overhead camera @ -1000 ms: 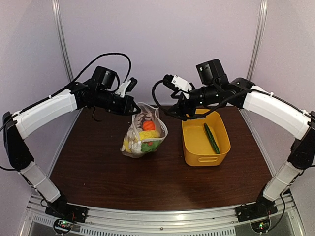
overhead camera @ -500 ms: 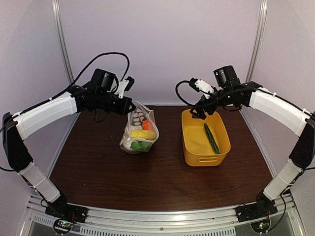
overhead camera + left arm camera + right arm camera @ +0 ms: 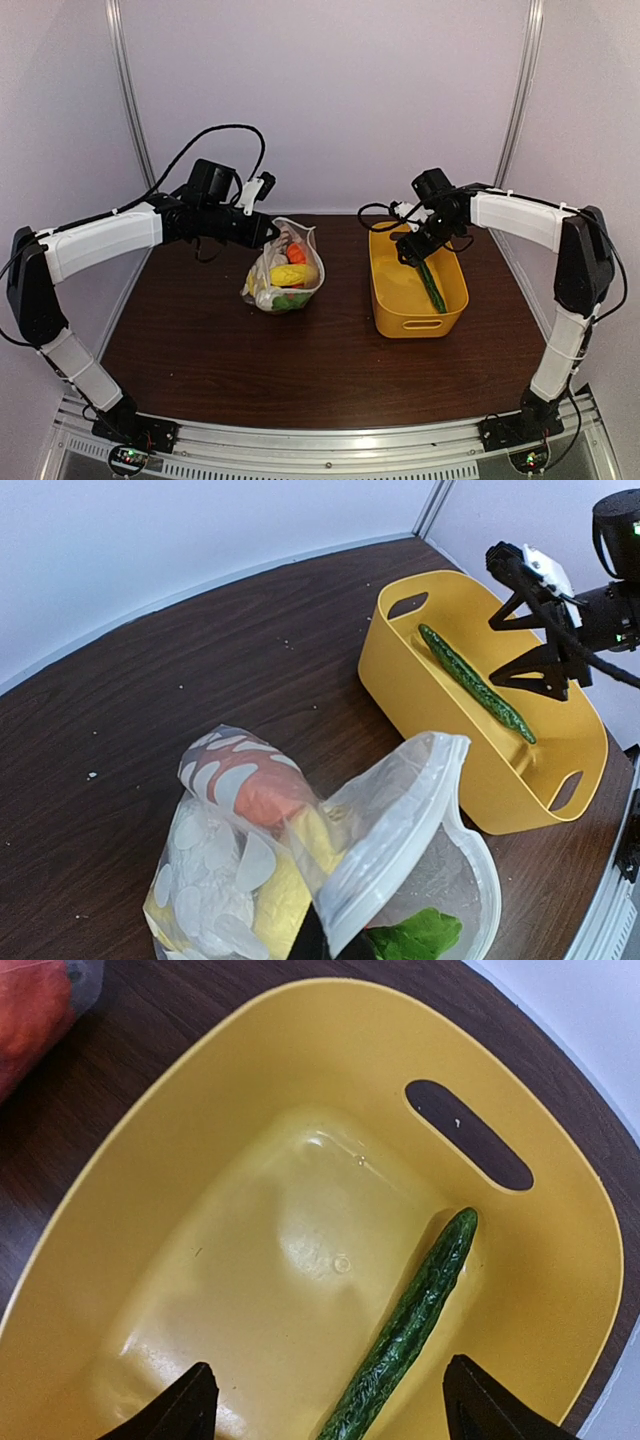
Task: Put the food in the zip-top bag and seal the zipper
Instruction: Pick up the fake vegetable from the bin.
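Note:
The zip-top bag (image 3: 283, 275) stands on the table, clear with white dots, its mouth open. My left gripper (image 3: 268, 232) is shut on its rim and holds the zipper (image 3: 400, 850) strip up. Food lies inside: an orange piece (image 3: 265, 790), a yellow piece (image 3: 285, 900) and leafy greens (image 3: 420, 935). A green cucumber (image 3: 431, 283) lies alone along the floor of the yellow basket (image 3: 385, 290). My right gripper (image 3: 415, 250) hangs open above the basket. In the right wrist view the cucumber (image 3: 410, 1325) lies between the spread fingertips (image 3: 195, 1405), untouched.
The basket (image 3: 150, 1130) has handle slots at both ends and stands right of the bag. Its walls are below the right gripper (image 3: 335, 1405). Dark brown tabletop runs round both. Metal posts and pale walls close the back and sides.
My right gripper has swung away from the bag's mouth to the right and come down above the basket, over the cucumber. The left gripper still holds the bag, which has shifted slightly.

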Controlling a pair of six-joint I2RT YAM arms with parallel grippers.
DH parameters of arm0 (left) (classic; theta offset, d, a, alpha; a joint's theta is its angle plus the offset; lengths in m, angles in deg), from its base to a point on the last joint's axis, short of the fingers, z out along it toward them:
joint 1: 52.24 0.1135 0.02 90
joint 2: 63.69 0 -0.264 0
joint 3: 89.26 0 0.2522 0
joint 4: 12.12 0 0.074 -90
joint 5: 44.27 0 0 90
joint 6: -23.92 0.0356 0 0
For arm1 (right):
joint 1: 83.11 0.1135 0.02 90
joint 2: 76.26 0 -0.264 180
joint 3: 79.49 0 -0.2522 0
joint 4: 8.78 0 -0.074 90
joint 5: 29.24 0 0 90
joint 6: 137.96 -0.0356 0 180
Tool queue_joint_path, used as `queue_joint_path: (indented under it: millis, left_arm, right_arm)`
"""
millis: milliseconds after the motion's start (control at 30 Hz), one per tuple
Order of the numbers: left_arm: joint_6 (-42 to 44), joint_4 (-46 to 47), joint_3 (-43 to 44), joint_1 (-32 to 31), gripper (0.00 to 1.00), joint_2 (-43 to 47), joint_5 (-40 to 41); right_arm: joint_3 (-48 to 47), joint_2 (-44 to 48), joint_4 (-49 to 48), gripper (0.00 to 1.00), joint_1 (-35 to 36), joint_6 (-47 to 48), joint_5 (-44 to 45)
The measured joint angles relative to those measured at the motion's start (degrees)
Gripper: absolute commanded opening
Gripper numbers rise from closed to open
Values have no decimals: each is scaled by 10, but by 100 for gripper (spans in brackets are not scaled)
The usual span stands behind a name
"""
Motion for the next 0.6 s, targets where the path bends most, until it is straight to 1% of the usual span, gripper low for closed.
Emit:
queue_joint_path:
  millis: [167,333,600]
  left_arm:
    - [0,5,-3,0,0,0,0]
    - [3,9,-7,0,0,0,0]
    - [4,9,-8,0,0,0,1]
  right_arm:
    - [-5,-41,0,78,-9,-49,35]
    - [-27,-89,1,72,-29,-88,35]
    - [-44,-132,3,71,-41,-117,37]
